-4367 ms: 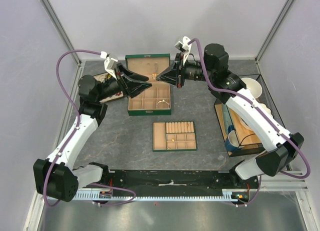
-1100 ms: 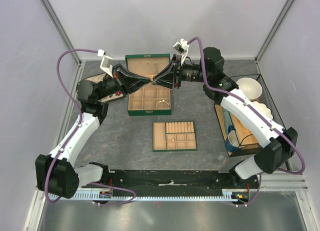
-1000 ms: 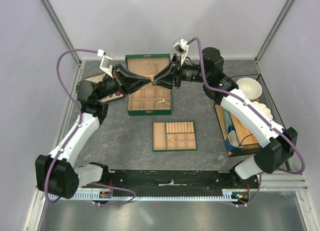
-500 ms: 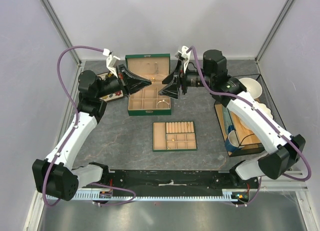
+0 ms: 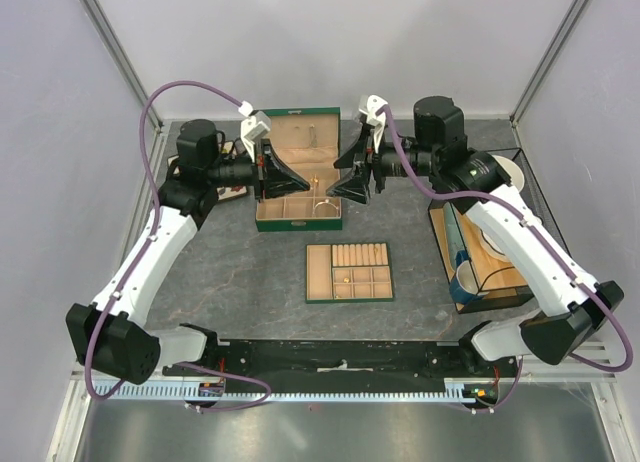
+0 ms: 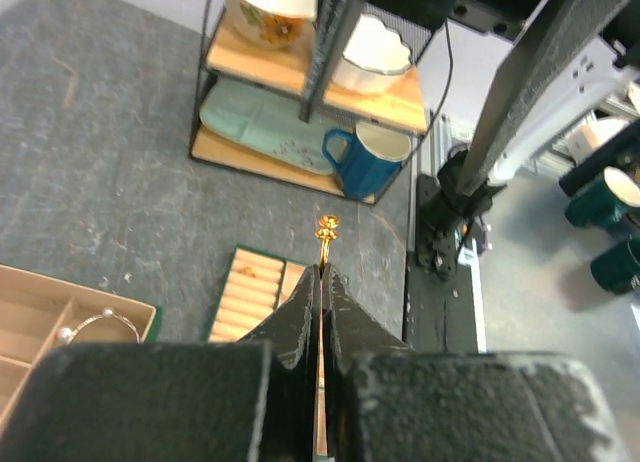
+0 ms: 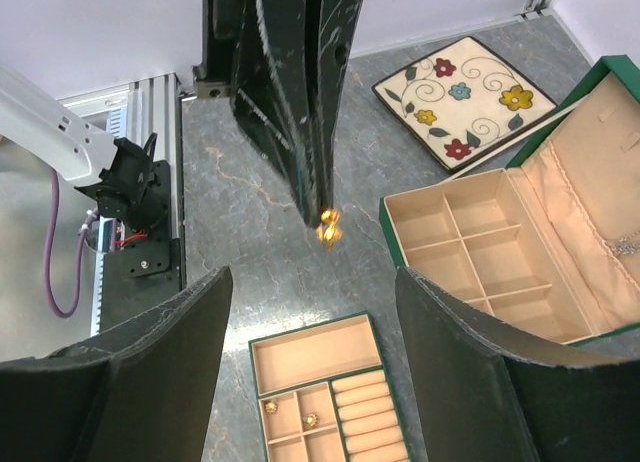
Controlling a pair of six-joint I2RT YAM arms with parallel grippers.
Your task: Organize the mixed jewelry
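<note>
Holding a tiny gold-coloured flower-headed piece (image 6: 326, 227) pinched at its tips, the left gripper (image 5: 308, 181) hangs near the open green tan-lined jewelry box (image 5: 298, 226). The right gripper (image 5: 353, 178) faces it w/ jaws wide, nothing between them. A thin silvery-white bangle hoop (image 5: 322, 207) lies in one box compt. Step in hand looks like sorting this gold piece. Next move prob. calls for handing it to the right gripper & a gentle release.

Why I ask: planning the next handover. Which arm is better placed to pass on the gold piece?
Left: the left gripper is shut on the gold piece; the right gripper stands open, empty.
</note>
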